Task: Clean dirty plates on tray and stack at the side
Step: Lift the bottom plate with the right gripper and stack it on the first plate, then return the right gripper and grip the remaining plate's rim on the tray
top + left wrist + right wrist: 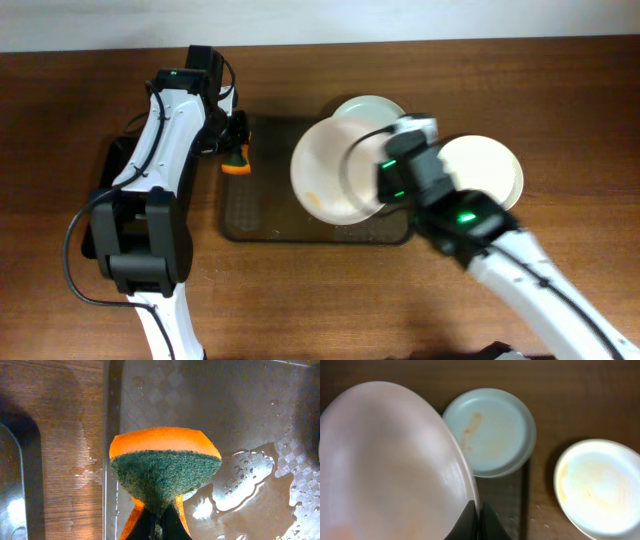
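Observation:
My right gripper [478, 519] is shut on the rim of a white plate [325, 170] and holds it tilted above the brown tray [255, 215]; faint orange sauce marks its lower part [385, 465]. A bluish plate [490, 430] with an orange streak lies at the tray's far edge [368, 106]. A third white plate [490, 165] rests on the wood to the right of the tray, also in the right wrist view [597, 487]. My left gripper [157, 527] is shut on an orange and green sponge [165, 467] over the tray's wet left end [235, 160].
A glossy black tray [105, 195] lies on the wood to the left of the brown tray, under my left arm. Water droplets pool on the brown tray [250, 480]. The wooden table [560, 80] reaches a white wall at the back.

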You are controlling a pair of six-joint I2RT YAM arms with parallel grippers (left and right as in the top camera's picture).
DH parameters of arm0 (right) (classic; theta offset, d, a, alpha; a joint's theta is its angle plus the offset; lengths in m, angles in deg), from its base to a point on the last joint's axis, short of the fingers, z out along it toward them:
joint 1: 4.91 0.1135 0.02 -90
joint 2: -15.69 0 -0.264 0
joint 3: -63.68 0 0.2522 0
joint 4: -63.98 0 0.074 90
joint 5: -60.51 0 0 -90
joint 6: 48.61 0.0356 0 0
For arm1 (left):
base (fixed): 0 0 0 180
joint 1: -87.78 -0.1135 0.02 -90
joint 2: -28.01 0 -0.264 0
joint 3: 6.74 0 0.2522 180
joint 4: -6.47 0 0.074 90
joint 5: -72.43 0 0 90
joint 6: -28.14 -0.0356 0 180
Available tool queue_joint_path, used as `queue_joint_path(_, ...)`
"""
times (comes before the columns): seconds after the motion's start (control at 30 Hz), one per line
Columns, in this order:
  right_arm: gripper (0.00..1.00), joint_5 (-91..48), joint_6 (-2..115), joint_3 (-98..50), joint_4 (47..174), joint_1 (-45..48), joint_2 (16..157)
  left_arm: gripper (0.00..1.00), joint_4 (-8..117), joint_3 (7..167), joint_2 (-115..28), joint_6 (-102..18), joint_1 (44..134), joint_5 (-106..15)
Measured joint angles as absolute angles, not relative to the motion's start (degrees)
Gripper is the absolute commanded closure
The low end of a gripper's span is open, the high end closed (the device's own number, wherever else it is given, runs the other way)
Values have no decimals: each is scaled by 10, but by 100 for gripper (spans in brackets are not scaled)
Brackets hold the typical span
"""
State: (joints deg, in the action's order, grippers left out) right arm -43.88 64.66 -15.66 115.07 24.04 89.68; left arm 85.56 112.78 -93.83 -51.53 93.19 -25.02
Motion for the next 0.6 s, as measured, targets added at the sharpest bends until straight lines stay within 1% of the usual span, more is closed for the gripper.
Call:
queue_joint_path(0.1, 96, -310, 654, -157, 1177, 21, 871, 100, 854, 1128, -938, -515, 932, -248)
queue_joint_path(0.13, 96, -281, 654, -158, 1199, -80, 876, 100, 854, 1128, -938, -515, 932, -248)
queue_joint_path(0.2, 96, -260, 653, -159, 1219, -181, 901, 100, 855, 1128, -938, -515, 932, -246)
queue_joint_path(0.27, 96, -253, 649, -159, 1222, -264, 992, 100, 855, 1128, -938, -515, 932, -246)
queue_joint_path(0.3, 96, -253, 648, -159, 1215, -274, 1030, 100, 855, 1128, -938, -515, 932, -246)
queue_joint_path(0.33, 86, -252, 647, -159, 1192, -276, 1095, 100, 855, 1128, -938, -515, 932, -246)
queue_joint_path(0.37, 64, -251, 647, -159, 1187, -276, 1129, 100, 855, 1128, -938, -515, 932, -246)
queue_joint_path(0.4, 55, -248, 645, -159, 1181, -276, 1164, 100, 855, 1128, -938, -515, 932, -246)
queue_joint_path(0.43, 51, -240, 643, -159, 1181, -276, 1179, 100, 855, 1128, -938, -515, 932, -246)
queue_joint_path(0.5, 50, -202, 614, -171, 1210, -276, 1178, 100, 855, 1128, -938, -515, 932, -246)
queue_joint_path(0.53, 50, -178, 600, -200, 1230, -275, 1177, 100, 856, 1128, -938, -515, 932, -246)
queue_joint_path(0.57, 47, -150, 582, -244, 1249, -263, 1174, 100, 855, 1128, -938, -515, 932, -246)
queue_joint_path(0.6, 47, -123, 571, -286, 1244, -226, 1171, 100, 856, 1128, -938, -515, 932, -246)
